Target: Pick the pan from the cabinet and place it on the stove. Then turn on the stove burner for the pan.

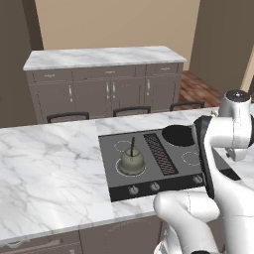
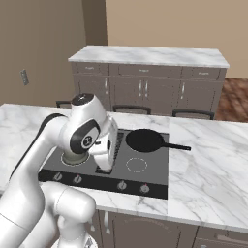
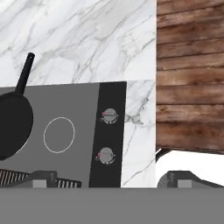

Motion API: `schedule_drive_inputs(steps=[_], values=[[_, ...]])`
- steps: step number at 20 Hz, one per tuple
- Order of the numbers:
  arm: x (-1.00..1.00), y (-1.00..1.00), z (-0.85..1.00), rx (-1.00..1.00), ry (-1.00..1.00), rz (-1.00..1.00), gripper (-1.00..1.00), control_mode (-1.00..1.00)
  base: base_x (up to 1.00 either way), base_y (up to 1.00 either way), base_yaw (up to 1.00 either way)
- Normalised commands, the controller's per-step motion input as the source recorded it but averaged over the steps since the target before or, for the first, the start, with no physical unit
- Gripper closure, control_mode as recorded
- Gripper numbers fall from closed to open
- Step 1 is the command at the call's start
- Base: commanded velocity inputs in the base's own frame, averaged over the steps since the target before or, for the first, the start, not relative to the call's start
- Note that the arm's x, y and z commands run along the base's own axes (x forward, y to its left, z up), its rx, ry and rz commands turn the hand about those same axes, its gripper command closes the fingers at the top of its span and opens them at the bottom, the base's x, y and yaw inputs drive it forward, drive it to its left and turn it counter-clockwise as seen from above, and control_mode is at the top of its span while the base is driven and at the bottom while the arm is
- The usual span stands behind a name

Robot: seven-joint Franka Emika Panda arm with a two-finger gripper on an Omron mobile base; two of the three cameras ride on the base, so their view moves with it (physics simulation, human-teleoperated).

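The black pan (image 2: 145, 140) rests on the back right burner of the stove (image 2: 150, 175), its handle reaching right over the marble counter. It also appears as the pan (image 3: 12, 122) at the left of the hand view and as the pan (image 1: 178, 135), partly behind my arm. My gripper (image 3: 113, 178) hangs open and empty above the stove's (image 3: 83, 109) front right part; the fingertips (image 3: 43, 177) stand wide apart. Two knobs (image 3: 109, 115) (image 3: 106, 155) lie just ahead of it beside a white ring burner (image 3: 59, 134). The cabinet is out of view.
An olive-grey pot (image 1: 131, 161) sits on the front left burner. More knobs (image 1: 155, 186) line the stove's front edge. Marble counter (image 1: 49, 168) spreads to the left. Low grey units (image 1: 104, 89) and chair backs stand beyond; wooden floor (image 3: 188, 74) lies past the counter edge.
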Motion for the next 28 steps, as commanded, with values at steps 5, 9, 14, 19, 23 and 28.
schedule_drive_inputs(steps=[5,9,14,19,23,28], values=[[0.00,0.14,0.01,-0.04,0.06,0.38,-1.00,-1.00,0.00,0.00,0.00],[0.02,0.11,0.00,-0.08,0.07,0.37,-1.00,-1.00,0.00,0.00,0.00],[0.12,0.10,0.00,-0.12,0.08,0.34,-1.00,-1.00,0.00,0.00,0.00],[0.21,0.05,-0.13,-0.12,0.06,0.34,-1.00,-1.00,0.00,0.00,0.00],[0.16,0.03,-0.23,-0.09,0.08,0.33,-1.00,-1.00,0.00,0.00,0.00],[0.01,0.04,-0.25,-0.11,0.14,0.32,-1.00,-1.00,0.00,0.00,0.00]])
